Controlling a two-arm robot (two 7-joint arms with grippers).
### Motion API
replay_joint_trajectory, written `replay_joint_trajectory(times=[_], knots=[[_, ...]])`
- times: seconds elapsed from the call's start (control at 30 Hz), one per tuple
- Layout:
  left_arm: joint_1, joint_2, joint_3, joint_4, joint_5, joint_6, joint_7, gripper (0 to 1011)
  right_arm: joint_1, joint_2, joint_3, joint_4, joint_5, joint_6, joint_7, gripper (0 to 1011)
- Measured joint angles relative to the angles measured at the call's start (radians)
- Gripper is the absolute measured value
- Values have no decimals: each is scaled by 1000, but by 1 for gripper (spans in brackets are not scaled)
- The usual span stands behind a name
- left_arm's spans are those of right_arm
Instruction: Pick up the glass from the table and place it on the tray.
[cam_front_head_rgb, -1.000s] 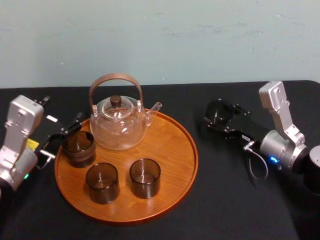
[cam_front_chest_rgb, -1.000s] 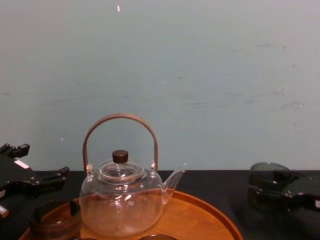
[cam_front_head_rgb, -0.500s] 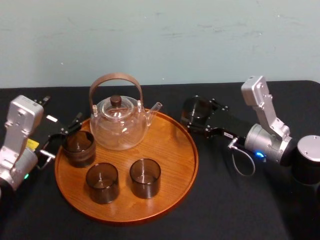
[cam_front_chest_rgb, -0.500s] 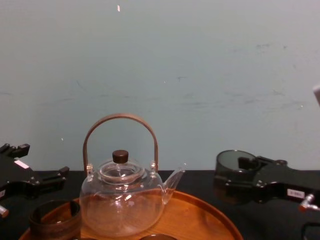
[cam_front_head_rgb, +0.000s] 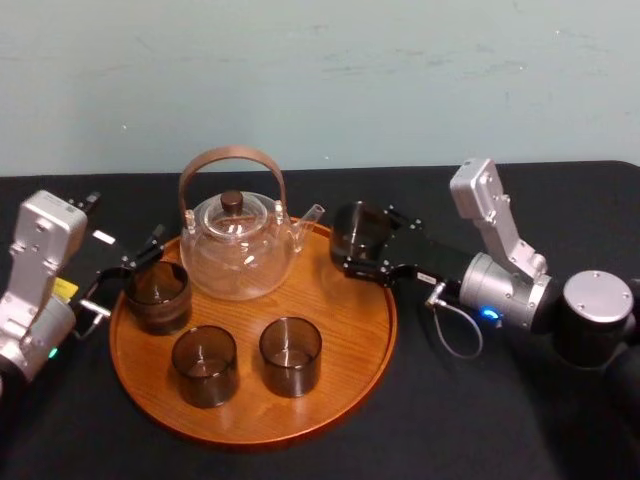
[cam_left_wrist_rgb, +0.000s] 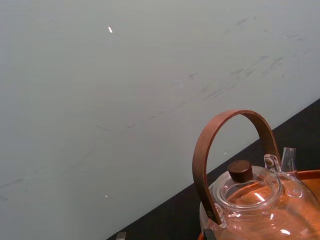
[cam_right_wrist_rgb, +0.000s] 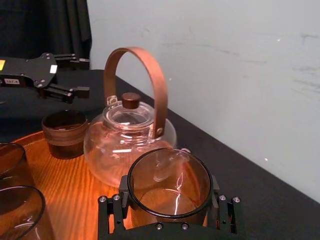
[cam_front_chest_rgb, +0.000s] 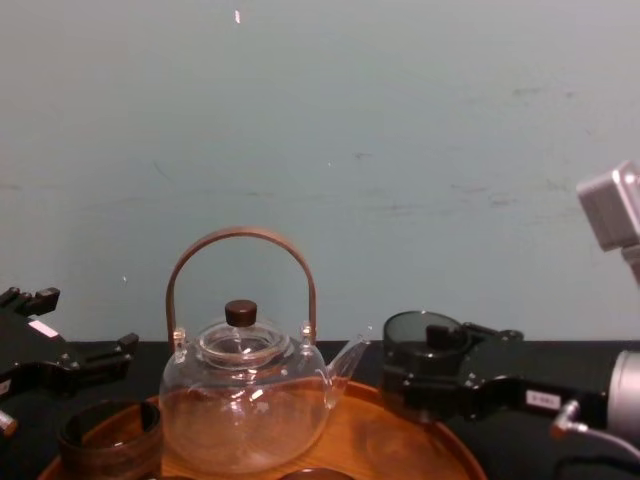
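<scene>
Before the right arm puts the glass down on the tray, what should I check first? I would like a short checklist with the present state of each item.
1. Grip: right end effector shut on the glass, glass upright: ok.
2. Glass over the tray: it hangs at the far right rim; fully inside the rim: cannot tell.
3. Gap to the teapot spout: small but visible in the head view: ok.
4. Free landing spot: bare wood right of the teapot: ok.
5. Left end effector open at the tray's left side, far from the glass: ok.
</scene>
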Motion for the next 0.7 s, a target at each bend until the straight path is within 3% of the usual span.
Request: replay_joint_trajectory(times=[0.7], knots=[[0,0,0,0,0,0,0,1001,52,-62,-49,137,0,-49,38,905]])
